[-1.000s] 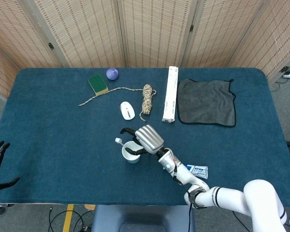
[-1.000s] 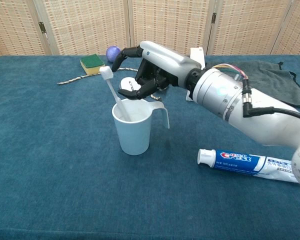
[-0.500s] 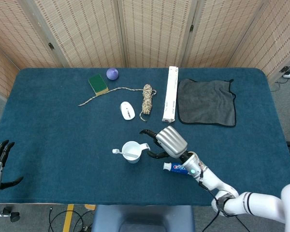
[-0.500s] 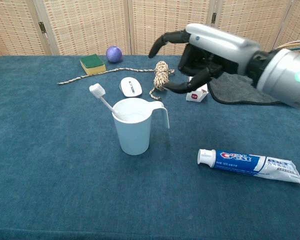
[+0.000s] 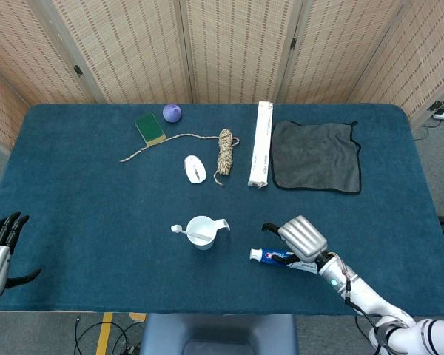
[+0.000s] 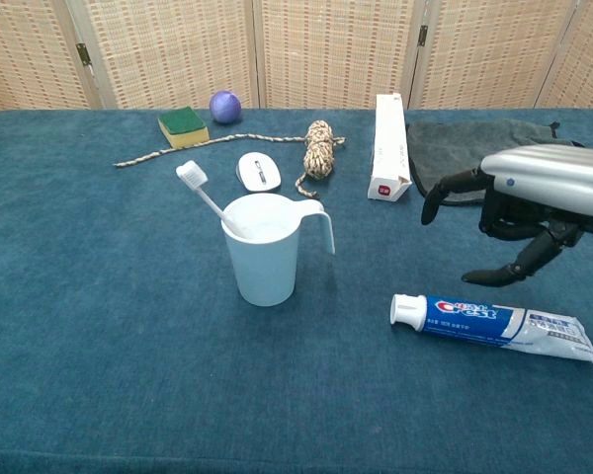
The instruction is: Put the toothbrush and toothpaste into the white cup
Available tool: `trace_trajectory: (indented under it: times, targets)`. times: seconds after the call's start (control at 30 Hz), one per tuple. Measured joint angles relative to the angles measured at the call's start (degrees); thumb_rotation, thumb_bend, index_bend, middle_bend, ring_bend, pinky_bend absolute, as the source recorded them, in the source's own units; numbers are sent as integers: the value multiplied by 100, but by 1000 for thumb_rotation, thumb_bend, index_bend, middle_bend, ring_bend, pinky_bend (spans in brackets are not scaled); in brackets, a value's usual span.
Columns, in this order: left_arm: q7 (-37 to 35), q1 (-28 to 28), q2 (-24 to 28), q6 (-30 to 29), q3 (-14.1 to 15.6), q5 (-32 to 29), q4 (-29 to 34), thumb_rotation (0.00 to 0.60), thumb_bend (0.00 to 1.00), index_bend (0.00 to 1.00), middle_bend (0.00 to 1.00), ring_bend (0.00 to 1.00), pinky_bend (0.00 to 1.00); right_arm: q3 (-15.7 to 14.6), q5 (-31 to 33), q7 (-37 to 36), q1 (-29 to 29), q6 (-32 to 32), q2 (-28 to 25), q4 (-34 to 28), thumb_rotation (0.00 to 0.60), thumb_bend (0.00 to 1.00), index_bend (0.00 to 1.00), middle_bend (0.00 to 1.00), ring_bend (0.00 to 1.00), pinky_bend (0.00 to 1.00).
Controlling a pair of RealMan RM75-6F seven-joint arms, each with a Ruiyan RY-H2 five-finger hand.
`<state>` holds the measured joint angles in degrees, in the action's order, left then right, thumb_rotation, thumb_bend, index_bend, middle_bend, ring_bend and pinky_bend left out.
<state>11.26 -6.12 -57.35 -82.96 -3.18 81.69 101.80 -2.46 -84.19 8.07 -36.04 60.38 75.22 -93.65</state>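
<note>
A white cup [image 6: 264, 252] stands near the table's [image 5: 74, 214] front edge with the toothbrush [image 6: 206, 197] already leaning inside, bristles up. The toothpaste [image 6: 494, 324] lies flat just to its right. The right hand [image 6: 519, 212] hovers above it, fingers spread and empty, seemingly ready to grasp. Only the head view shows the left hand [image 5: 1, 244], open at the front-left corner.

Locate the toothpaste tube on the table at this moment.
The toothpaste tube lies flat on the blue table, right of the white cup, cap pointing toward it. The right hand hovers just above it.
</note>
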Motion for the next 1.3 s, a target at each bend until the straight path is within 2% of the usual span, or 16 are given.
trace_trajectory:
  times: [0.3,0.5,0.8,0.97,1.17,1.3]
  targets:
    - [3,19,7,-24,33,36,7,600,117,90,71,105,383,-37,387,544,-22,-594,447,280,600,158,328,952,1000,1000]
    - [-69,53,32,-36,49,9,-46,600,117,91,71,105,383,18,562,738,-36,-752,672,454,600,195,355,953,1000,1000]
    - [-140,64,1,-38,50,-3,-126,600,117,90,71,105,383,68,578,884,0,-749,827,561,600,240,437,958,1000,1000]
    - [-180,77,-5,-51,51,-3,-153,600,117,91,71,105,382,79,612,991,-22,-843,942,620,600,313,516,964,1000,1000]
    - [-236,100,9,-79,44,-16,-184,600,117,90,71,105,383,183,471,663,45,-578,1022,674,600,441,564,980,1000,1000]
    - [-235,97,9,-85,39,-4,-179,600,117,90,71,105,382,285,214,12,132,-215,1021,694,600,452,571,980,1000,1000]
